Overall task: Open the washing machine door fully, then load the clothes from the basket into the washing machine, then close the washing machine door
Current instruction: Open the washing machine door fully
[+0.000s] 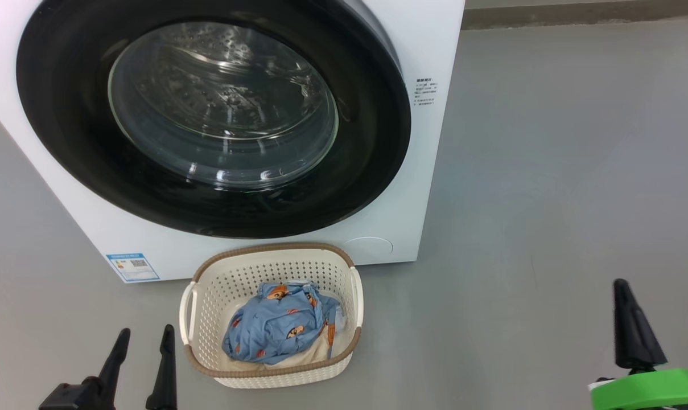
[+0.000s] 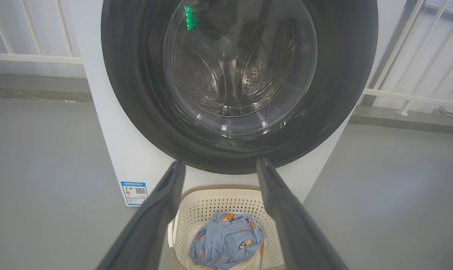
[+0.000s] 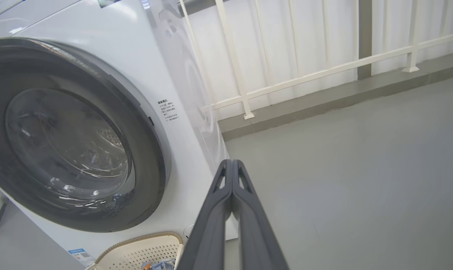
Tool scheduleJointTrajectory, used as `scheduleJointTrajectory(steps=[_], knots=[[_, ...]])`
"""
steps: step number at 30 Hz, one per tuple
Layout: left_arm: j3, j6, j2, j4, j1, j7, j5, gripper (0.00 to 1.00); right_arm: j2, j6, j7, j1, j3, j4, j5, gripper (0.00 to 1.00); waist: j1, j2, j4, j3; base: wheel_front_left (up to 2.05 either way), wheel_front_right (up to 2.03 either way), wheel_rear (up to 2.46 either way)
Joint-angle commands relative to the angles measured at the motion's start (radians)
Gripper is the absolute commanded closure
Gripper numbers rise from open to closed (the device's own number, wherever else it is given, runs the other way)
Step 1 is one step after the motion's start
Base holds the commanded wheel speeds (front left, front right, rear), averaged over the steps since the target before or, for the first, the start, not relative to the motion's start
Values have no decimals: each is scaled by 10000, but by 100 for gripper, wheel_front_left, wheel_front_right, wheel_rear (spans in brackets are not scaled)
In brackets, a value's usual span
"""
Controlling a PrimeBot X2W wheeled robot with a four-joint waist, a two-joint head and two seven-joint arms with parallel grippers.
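The door (image 1: 372, 142) seems shut against the washer (image 1: 417, 188), so we have every step left: clothes (image 1: 275, 330) lie in the basket (image 1: 275, 249) before it, left gripper (image 1: 146, 331) spread empty, right gripper (image 3: 232, 163) clenched on nothing.

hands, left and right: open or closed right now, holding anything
left hand: open, long dark fingers spread apart, holding nothing
right hand: closed, long dark fingers pressed together, holding nothing
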State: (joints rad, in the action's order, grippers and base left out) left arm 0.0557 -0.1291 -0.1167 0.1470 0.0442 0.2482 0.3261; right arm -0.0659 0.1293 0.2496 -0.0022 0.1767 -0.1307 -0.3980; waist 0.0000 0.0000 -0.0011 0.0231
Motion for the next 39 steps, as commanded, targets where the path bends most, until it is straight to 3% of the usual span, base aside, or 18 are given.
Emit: scheduleJointTrajectory(steps=[1,12,18,23,31,39], knots=[[-327,-16,-191,-230,-114,136,52,0,-47,14,122,-415,-56,206,-542,100,0,0,-17,38,0,0,0],[-143,-16,-502,-309,-285,136,67,0,107,14,122,-1053,1349,-529,-6191,100,0,0,-152,698,0,0,0],[3,-16,-612,-394,-484,136,79,0,-514,14,37,-1951,1394,-1048,-9539,100,0,0,-167,1288,0,0,0],[116,-16,-711,-520,-692,136,55,0,-1001,14,-1218,-2982,1320,-1248,-11656,100,0,0,-117,1995,0,0,0],[164,-16,-730,-656,-1019,136,26,0,-1062,14,-3048,-4556,1941,-1354,-13032,100,0,0,92,3014,0,0,0],[219,-16,-656,-741,-1250,136,-27,0,-1037,14,-4736,-6197,2520,-1507,-12976,100,0,0,515,3746,0,0,0]])
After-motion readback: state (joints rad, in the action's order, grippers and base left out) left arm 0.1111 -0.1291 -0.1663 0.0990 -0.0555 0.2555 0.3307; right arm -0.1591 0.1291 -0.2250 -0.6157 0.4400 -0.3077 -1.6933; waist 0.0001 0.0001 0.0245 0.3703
